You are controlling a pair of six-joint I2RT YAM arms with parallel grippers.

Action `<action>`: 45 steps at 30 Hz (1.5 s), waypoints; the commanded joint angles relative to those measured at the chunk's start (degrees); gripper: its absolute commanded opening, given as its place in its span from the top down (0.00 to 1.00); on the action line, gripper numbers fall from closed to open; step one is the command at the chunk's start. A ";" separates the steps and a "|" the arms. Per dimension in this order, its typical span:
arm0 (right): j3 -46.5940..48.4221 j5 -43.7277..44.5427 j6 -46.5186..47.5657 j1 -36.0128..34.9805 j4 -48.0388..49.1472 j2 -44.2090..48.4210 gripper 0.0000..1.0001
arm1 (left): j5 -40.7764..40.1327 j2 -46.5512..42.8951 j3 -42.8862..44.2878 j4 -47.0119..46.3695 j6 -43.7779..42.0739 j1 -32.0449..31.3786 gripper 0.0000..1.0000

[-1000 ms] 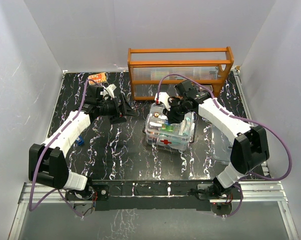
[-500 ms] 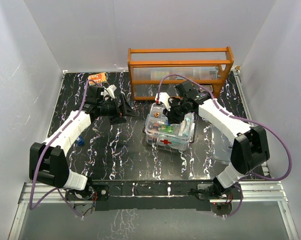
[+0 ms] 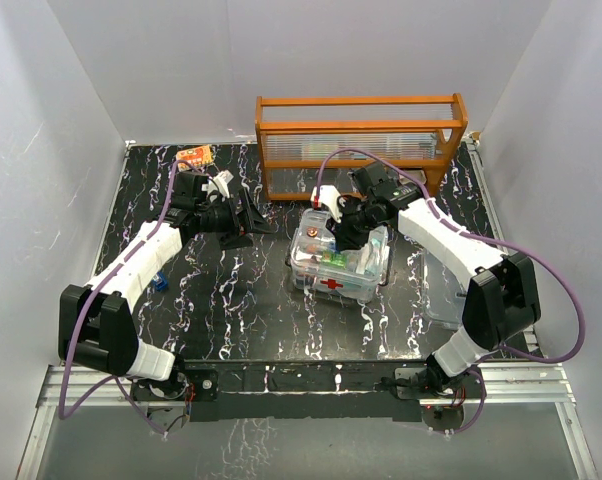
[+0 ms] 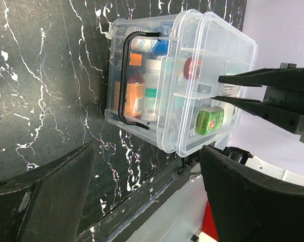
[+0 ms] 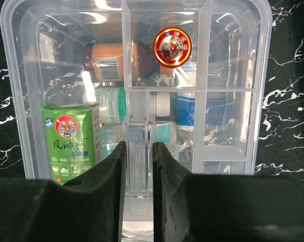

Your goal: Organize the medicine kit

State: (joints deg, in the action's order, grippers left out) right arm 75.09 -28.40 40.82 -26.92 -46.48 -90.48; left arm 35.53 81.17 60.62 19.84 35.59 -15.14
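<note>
Tray divider (image 5: 137, 108) inside right hand (image 5: 138, 151)

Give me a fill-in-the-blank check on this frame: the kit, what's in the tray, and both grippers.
The cross on the medicine kit is ___. The carton in the divided tray is ___. The left gripper has its jaws ___. The right gripper, jaws nearly ___, pinches the tray's clear middle rib.
Missing: red; green; open; shut.

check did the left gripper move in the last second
No. The left gripper sits in the same spot, just left of the orange wooden rack's lower left corner, jaws open.
</note>
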 commanded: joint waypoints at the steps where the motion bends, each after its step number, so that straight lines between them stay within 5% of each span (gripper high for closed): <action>1: -1.09 -3.25 -2.05 -0.15 0.64 2.15 1.00 | 0.55 -0.92 -0.68 0.91 -0.12 -0.28 0.17; 28: -0.71 -1.33 -0.52 0.50 0.99 -2.82 1.00 | 0.23 -0.44 -0.24 1.80 -0.75 -0.31 0.17; 32: -0.35 0.67 -4.10 0.48 1.91 -1.47 0.80 | -0.25 -0.14 0.31 2.24 -0.93 -0.29 0.16; 36: 1.46 4.29 -12.48 0.61 4.40 0.61 0.69 | -1.21 0.04 1.04 3.11 -1.56 -0.33 0.16; 45: 2.22 6.84 -15.95 0.66 4.16 7.30 0.42 | -2.67 -0.87 1.61 4.97 -2.37 -0.32 0.15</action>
State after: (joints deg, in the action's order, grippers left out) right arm 74.59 -24.01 27.44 -26.52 -45.21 -89.41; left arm 33.30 81.34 60.34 22.87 34.13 -15.18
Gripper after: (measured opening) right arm 0.551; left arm 0.847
